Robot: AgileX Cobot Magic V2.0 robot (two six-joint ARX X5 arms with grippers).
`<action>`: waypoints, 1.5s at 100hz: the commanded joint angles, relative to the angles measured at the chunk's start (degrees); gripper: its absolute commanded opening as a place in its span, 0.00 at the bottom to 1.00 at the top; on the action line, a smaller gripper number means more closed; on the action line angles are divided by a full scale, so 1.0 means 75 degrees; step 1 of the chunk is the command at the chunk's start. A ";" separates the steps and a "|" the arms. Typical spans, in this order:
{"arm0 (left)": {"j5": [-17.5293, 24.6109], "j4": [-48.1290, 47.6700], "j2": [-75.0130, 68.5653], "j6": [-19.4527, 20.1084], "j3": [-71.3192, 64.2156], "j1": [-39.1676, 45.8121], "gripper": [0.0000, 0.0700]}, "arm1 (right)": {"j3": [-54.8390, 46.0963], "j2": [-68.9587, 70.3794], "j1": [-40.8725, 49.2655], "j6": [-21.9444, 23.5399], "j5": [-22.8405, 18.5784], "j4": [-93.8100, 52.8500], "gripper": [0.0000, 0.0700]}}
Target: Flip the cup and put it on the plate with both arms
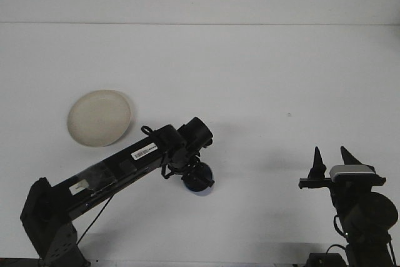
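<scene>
Two arms were in view. The right hand [329,158], cut off low at the frame edge, stood idle with fingers spread. The left hand [195,178] covered the blue cup [201,184] on the worktop [262,73]; its grip I cannot tell. Farther back lay the plate [99,117], well apart.

surface: white table [262,79], plain, matte, spans the whole front view
back edge: faint horizontal line near the top, paler wall above
on it, left: cream plate [99,117], round, flat on the surface, shallow raised rim
on it, centre-low: blue cup [200,181], sits on the table, well apart from plate, lower right of it, partly covered by black arm hardware
orientation of cup: cannot tell
marks: small dark speck right of centre
shadows: soft grey patches near the cup
</scene>
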 commanded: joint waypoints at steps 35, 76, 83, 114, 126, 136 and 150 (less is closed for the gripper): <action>-0.1131 -0.0985 -0.0848 0.0411 0.1422 0.1419 0.01 | 0.0076 0.0026 0.0006 -0.0026 0.0023 0.0082 0.59; -0.1393 -0.1061 -0.1332 0.0833 0.1504 0.5071 0.01 | 0.0076 0.0026 0.0006 -0.0026 0.0023 0.0082 0.59; -0.1390 -0.1032 -0.1285 0.0833 0.1504 0.5552 0.01 | 0.0076 0.0026 0.0006 -0.0026 0.0023 0.0079 0.59; -0.1381 -0.0863 -0.0822 0.0863 0.1501 0.6455 0.01 | 0.0076 0.0026 0.0006 -0.0026 0.0026 0.0082 0.59; -0.1378 -0.0769 -0.0399 0.0857 0.1501 0.6621 0.02 | 0.0076 0.0026 0.0006 -0.0026 0.0026 0.0079 0.59; -0.1311 -0.0664 -0.0052 0.0857 0.1504 0.6755 0.02 | 0.0076 0.0026 0.0006 -0.0026 0.0026 0.0076 0.59; -0.1282 -0.0609 0.0347 0.0860 0.1501 0.6942 0.02 | 0.0076 0.0026 0.0006 -0.0026 0.0026 0.0073 0.59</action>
